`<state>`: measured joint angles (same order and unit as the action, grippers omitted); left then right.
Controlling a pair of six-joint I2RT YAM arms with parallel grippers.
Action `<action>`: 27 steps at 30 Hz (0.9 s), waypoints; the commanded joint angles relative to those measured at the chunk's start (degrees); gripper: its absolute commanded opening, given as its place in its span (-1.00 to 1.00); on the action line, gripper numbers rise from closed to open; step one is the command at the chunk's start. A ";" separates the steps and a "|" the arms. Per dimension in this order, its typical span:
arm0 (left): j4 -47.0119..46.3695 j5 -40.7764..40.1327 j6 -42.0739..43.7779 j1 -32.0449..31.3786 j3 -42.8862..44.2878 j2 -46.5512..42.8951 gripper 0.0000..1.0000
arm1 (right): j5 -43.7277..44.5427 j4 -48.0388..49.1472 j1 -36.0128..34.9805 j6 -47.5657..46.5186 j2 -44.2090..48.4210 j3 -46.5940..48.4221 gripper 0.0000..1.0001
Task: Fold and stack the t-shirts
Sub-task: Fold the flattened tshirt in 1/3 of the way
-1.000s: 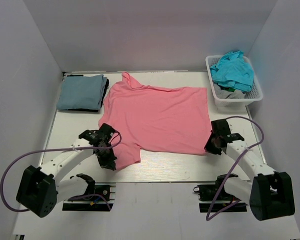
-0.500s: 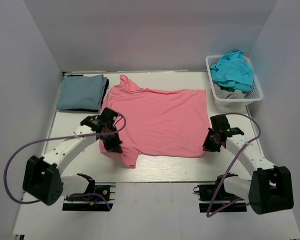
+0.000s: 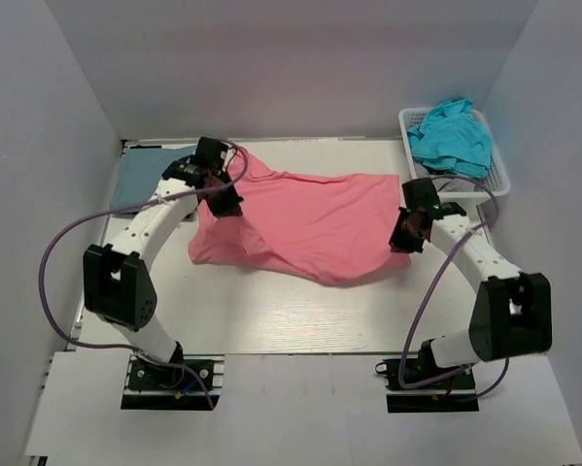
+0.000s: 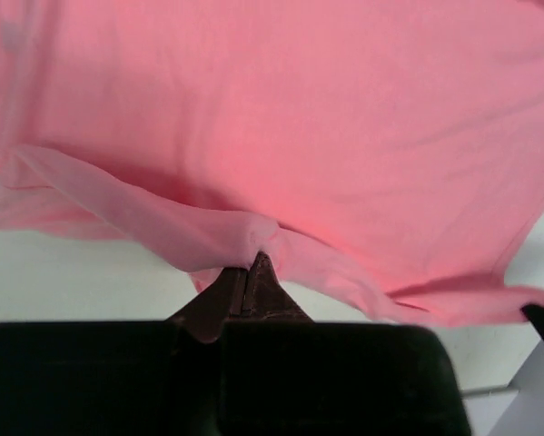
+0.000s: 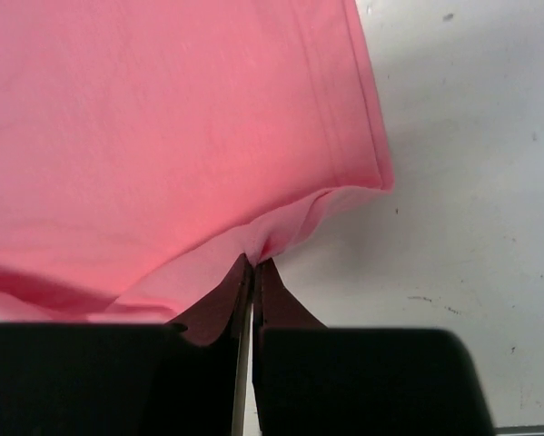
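The salmon-pink t-shirt (image 3: 305, 223) lies across the table's middle, its near edge lifted and carried toward the back. My left gripper (image 3: 222, 202) is shut on the shirt's left edge near the sleeve; the left wrist view shows the cloth (image 4: 281, 127) pinched at my fingertips (image 4: 264, 272). My right gripper (image 3: 405, 236) is shut on the shirt's right hem; the right wrist view shows the hem (image 5: 281, 227) bunched between my fingertips (image 5: 272, 272). A folded grey-blue t-shirt (image 3: 140, 180) on a dark one lies at back left, partly behind my left arm. A teal t-shirt (image 3: 453, 136) and a grey one (image 3: 446, 182) fill the basket.
A white lattice basket (image 3: 495, 184) stands at the back right corner. White walls close in the table on three sides. My arms' purple cables loop over the near table. Bare table (image 3: 300, 311) shows in front of the shirt.
Both grippers have moved toward the back of the table, pulling the pink shirt's near edge up and over. The shirt now looks shorter front to back and bunched along its near side.
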<state>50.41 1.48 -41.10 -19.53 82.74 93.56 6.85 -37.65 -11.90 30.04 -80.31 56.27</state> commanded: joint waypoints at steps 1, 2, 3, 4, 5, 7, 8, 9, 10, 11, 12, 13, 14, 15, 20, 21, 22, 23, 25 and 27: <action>1.08 -2.27 2.69 3.08 5.23 3.99 -1.00 | 2.64 -1.29 0.39 0.10 -3.26 6.90 -1.00; 1.09 -2.27 2.69 3.62 7.33 5.22 -1.00 | 2.90 -1.46 0.39 0.10 -3.97 7.88 -1.00; 1.09 -2.27 2.69 3.62 8.22 7.23 -1.00 | 3.51 -1.81 0.39 0.19 -6.24 8.85 -1.00; 1.09 -2.27 2.69 4.49 8.75 7.95 -1.00 | 4.30 -1.90 0.65 0.10 -7.04 11.21 -1.00; -0.48 -2.27 2.69 5.20 8.75 7.95 -1.00 | 4.57 -1.82 0.91 -0.07 -8.96 12.19 -1.00; -2.24 -1.48 2.69 5.81 9.28 9.70 -1.00 | 5.89 -1.64 1.18 -0.07 -10.47 14.99 -1.00; -2.77 -1.48 3.22 6.43 10.67 10.41 -1.00 | 6.33 -1.64 1.70 -0.25 -11.26 15.88 -1.00; -2.78 -1.48 3.22 6.43 11.56 11.29 -1.00 | 6.59 -1.90 1.79 -0.25 -12.92 17.80 -1.00; -2.78 -1.48 3.22 6.96 12.70 12.25 -1.00 | 7.29 -2.51 1.88 -0.33 -14.50 19.47 -1.00; -2.08 -1.48 3.22 7.57 14.71 14.26 -1.00 | 7.65 -2.78 2.14 -0.25 -16.00 21.06 -1.00; -2.07 -1.48 3.22 7.58 15.78 15.24 -1.00 | 7.65 -2.96 2.58 -0.42 -16.97 21.68 -1.00; -1.46 -1.48 3.22 8.19 16.66 16.29 -1.00 | 7.91 -3.48 2.67 -0.51 -19.59 22.73 -1.00; -1.46 -1.48 3.22 8.89 18.41 17.26 -1.00 | 8.00 -3.57 3.02 -0.51 -20.23 25.09 -1.00; -1.46 -1.48 3.22 8.89 19.21 19.27 -1.00 | 8.44 -3.92 3.02 -0.60 -21.10 25.81 -1.00; -0.41 -0.61 3.83 10.91 23.95 24.73 -1.00 | 9.58 -5.15 3.73 -0.68 -26.73 30.91 -1.00; -0.40 0.01 3.84 10.92 24.74 25.70 -0.99 | 11.15 -5.42 3.73 -0.43 -27.35 31.53 -1.00; -0.40 0.02 3.84 10.92 26.66 26.67 -0.86 | 10.47 -5.59 3.90 -0.08 -28.22 32.75 -0.65; -0.40 0.02 3.84 10.92 27.99 28.94 -0.74 | 10.46 -6.03 3.73 -0.25 -29.19 33.28 -0.47; 1.08 0.02 3.84 11.62 32.89 31.58 -0.40 | 10.20 -5.86 3.90 -0.94 -30.08 35.31 -0.08; 3.63 0.54 3.84 12.76 36.95 35.18 0.20 | 9.94 -6.21 3.82 -1.21 -30.61 36.97 0.04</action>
<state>51.53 0.91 -37.30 -7.88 113.78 127.37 15.33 -42.39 -8.36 29.45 -110.89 89.06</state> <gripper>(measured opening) 0.508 0.495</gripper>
